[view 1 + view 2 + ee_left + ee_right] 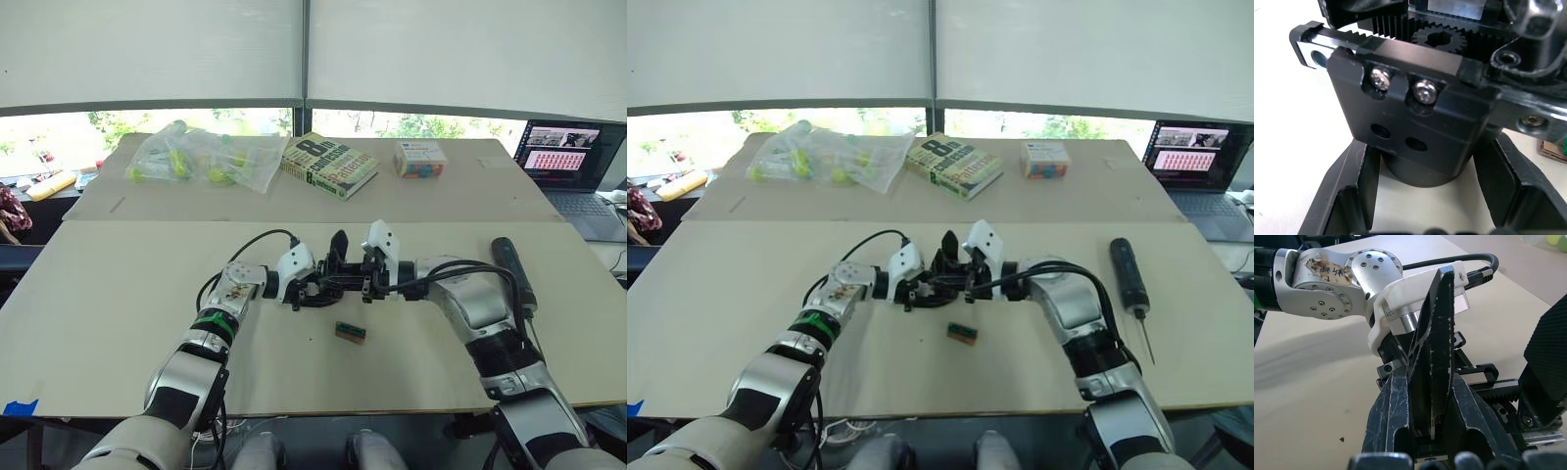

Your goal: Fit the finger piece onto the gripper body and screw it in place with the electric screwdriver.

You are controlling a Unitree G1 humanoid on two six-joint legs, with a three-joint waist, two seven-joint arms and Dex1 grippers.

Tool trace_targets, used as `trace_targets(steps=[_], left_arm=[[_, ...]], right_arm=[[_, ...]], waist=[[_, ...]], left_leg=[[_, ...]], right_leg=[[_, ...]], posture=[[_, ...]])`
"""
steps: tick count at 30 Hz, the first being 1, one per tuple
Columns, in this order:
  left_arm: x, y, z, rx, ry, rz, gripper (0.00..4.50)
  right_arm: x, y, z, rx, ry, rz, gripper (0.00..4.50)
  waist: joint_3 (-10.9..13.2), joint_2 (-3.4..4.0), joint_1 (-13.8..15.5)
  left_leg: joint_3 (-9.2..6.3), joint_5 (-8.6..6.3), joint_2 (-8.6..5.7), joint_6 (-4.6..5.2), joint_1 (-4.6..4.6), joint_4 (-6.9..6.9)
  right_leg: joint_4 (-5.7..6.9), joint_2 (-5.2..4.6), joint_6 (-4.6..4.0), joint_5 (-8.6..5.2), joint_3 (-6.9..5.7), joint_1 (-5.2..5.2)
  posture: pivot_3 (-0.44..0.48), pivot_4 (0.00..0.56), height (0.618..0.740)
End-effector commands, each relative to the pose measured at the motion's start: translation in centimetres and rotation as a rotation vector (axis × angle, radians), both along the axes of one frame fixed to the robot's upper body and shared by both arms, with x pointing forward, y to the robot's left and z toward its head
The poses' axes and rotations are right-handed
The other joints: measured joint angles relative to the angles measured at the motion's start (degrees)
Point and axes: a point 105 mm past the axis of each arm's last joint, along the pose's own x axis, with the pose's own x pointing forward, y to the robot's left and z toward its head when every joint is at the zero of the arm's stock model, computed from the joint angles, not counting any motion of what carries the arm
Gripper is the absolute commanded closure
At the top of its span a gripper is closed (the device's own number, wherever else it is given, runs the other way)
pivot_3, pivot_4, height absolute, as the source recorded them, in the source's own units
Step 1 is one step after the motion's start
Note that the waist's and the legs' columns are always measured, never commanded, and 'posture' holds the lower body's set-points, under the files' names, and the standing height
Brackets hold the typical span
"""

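Observation:
The gripper body (338, 277) stands mid-table, one pointed black finger (339, 245) sticking up from it. My left gripper (312, 292) comes in from the left. In the left wrist view its fingers (1347, 196) sit tight on either side of the body's round base (1425, 171). My right gripper (1430, 396) comes in from the right, shut on the finger piece (1432, 352), which stands upright on the body's toothed rail (1484, 387). The electric screwdriver (1132, 279) lies on the table to the right, apart from both grippers.
A small green-and-brown block (350, 332) lies just in front of the gripper body. At the back are a bag of green balls (196, 157), a book (328, 164) and a small box (419, 159). A laptop (573, 162) sits far right.

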Motion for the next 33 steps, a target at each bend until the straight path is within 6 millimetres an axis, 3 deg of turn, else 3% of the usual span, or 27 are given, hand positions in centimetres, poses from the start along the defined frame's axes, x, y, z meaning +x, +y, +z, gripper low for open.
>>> trace_targets(steps=[1,10,26,33], left_arm=[[-1.1,-0.6,-0.9,0.010,0.033,-0.053,2.21],[-1.0,-0.5,-0.9,0.007,0.032,-0.044,2.21],[-1.0,-0.6,-0.9,0.009,0.035,-0.047,2.21],[-1.0,-0.4,-1.1,0.012,0.038,-0.042,2.21]], right_arm=[[0.7,-1.8,-2.8,-0.094,0.029,-0.084,4.12],[0.6,-3.1,-4.1,-0.125,0.055,-0.107,4.12],[1.3,-3.1,-5.0,-0.142,0.113,-0.133,4.12],[0.9,-1.6,-0.7,0.032,-0.031,-0.051,4.12]], waist=[[0.00,0.00,-0.01],[0.00,0.00,0.04],[-0.14,0.02,-0.06],[-0.15,0.01,-0.03]], left_leg=[[0.00,0.00,0.00,0.00,0.00,0.00],[0.00,0.00,-0.01,0.00,0.00,-0.01],[0.00,0.00,0.01,0.00,0.09,-0.01],[0.00,0.00,0.01,0.00,0.05,-0.01]], right_leg=[[0.00,0.00,0.00,0.00,0.00,0.00],[-0.01,0.00,0.00,0.00,0.00,0.01],[0.00,0.00,-0.02,0.01,0.00,0.06],[0.00,0.00,-0.03,0.01,0.01,0.02]], posture=[[0.000,0.150,0.740],[0.000,0.150,0.740],[0.000,0.150,0.740],[0.000,0.150,0.740]])
